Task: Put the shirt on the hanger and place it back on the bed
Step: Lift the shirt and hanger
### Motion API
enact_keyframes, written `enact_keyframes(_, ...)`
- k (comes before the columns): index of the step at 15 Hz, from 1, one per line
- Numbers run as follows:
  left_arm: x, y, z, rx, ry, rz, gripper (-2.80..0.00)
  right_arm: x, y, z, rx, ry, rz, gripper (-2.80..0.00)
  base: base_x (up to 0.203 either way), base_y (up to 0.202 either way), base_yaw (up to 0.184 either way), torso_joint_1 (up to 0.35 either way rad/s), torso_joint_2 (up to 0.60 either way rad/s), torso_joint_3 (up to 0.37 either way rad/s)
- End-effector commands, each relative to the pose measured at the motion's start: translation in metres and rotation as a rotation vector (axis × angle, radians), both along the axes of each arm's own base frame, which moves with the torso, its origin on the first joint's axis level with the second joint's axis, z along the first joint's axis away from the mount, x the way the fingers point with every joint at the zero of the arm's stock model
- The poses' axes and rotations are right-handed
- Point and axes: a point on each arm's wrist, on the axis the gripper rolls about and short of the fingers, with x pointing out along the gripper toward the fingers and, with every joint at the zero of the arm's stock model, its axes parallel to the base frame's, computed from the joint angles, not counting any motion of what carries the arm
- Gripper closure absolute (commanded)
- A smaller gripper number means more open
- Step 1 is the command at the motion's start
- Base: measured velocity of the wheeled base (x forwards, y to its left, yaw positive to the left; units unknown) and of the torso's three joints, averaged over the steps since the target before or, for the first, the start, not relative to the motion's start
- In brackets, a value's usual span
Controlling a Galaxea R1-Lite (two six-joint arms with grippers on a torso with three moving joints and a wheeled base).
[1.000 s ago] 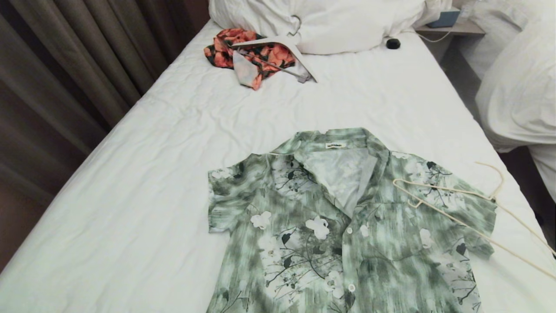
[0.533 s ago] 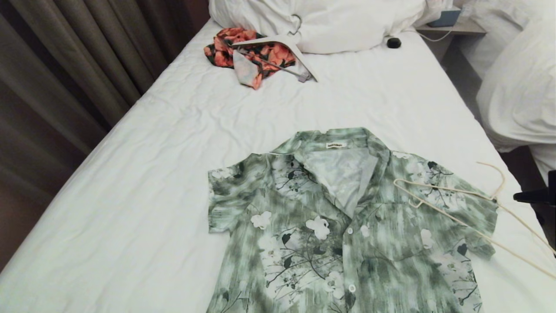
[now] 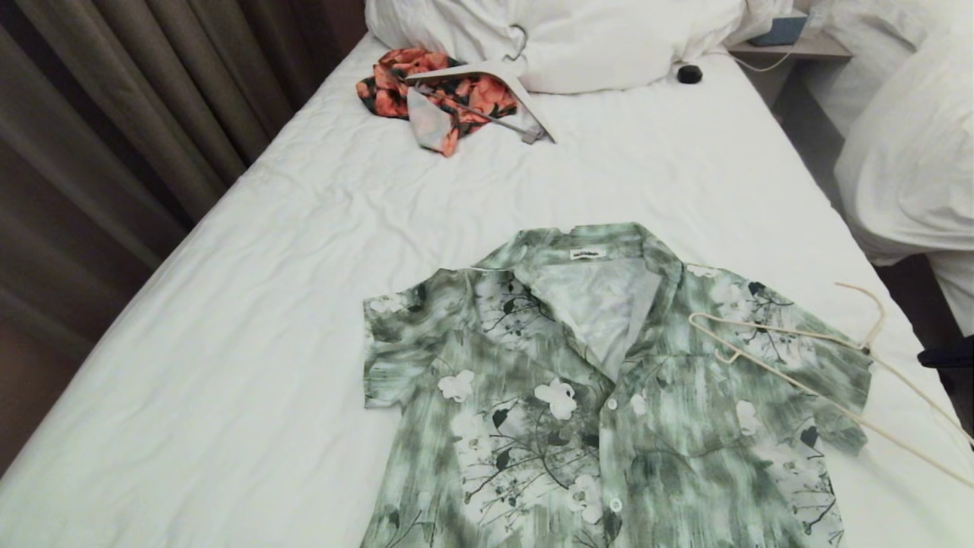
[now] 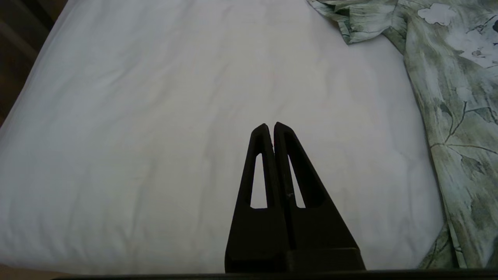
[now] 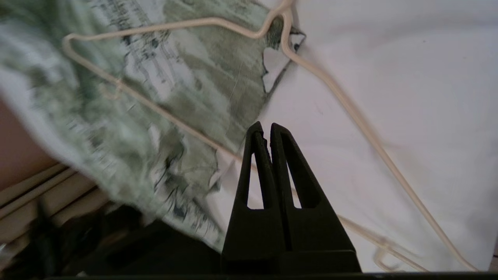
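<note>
The bed (image 3: 319, 320), white wrinkled sheet, fills most of the head view; curtains (image 3: 114, 137) run along its left side. A bunched white duvet and pillows (image 3: 593, 38) sit at the far end, and a second white bed (image 3: 913, 152) stands off to the right. The shirt (image 3: 593, 396), green and white with flowers, lies flat and face up on the near part of the bed, collar open, label toward the far end. The hanger (image 3: 799, 335), thin and cream, lies partly over the shirt's right shoulder and sleeve, the rest on the sheet by the bed's right edge, hook pointing away. An orange-red floral garment (image 3: 441, 95) lies crumpled near the pillows with a broad white hanger (image 3: 487, 76) on it; a small black object (image 3: 689, 74) sits nearby. The right gripper (image 5: 263, 126) hangs above the hanger's lower bar beside the sleeve, fingers closed, holding nothing. The left gripper (image 4: 270, 126) is over bare sheet beside the shirt's left sleeve, fingers pressed together, empty.
</note>
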Motion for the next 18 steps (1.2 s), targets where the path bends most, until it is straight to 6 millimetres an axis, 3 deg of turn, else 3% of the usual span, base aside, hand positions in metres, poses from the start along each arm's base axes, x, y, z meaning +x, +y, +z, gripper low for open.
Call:
enact_keyframes(1, 0.000, 0.000, 0.000, 0.001, 0.002, 0.000, 0.00, 0.008, -0.021, -0.024, 0.123, 0.110, 0.011, 0.00, 0.000, 0.000, 0.000, 0.000, 0.00, 0.000)
enact_keyframes(4, 0.000, 0.000, 0.000, 0.001, 0.002, 0.000, 0.00, 0.006, -0.045, -0.039, 0.185, 0.141, 0.011, 0.00, 0.000, 0.000, 0.000, 0.000, 0.00, 0.000)
enact_keyframes(7, 0.000, 0.000, 0.000, 0.001, 0.002, 0.000, 0.00, 0.013, -0.052, -0.058, 0.193, 0.142, 0.049, 0.00, 0.000, 0.000, 0.000, 0.000, 0.00, 0.000)
enact_keyframes(11, 0.000, 0.000, 0.000, 0.001, 0.002, 0.000, 0.00, 0.012, -0.050, -0.062, 0.181, 0.103, 0.129, 0.00, 0.000, 0.000, 0.000, 0.000, 0.00, 0.000)
enact_keyframes(12, 0.000, 0.000, 0.000, 0.001, 0.002, 0.000, 0.00, 0.011, -0.050, -0.060, 0.176, 0.096, 0.132, -2.80, 0.000, 0.000, 0.000, 0.000, 0.00, 0.000)
enact_keyframes(18, 0.000, 0.000, 0.000, 0.001, 0.002, 0.000, 0.00, -0.002, -0.048, -0.034, 0.123, 0.011, 0.129, -2.80, 0.000, 0.000, 0.000, 0.000, 0.00, 0.000)
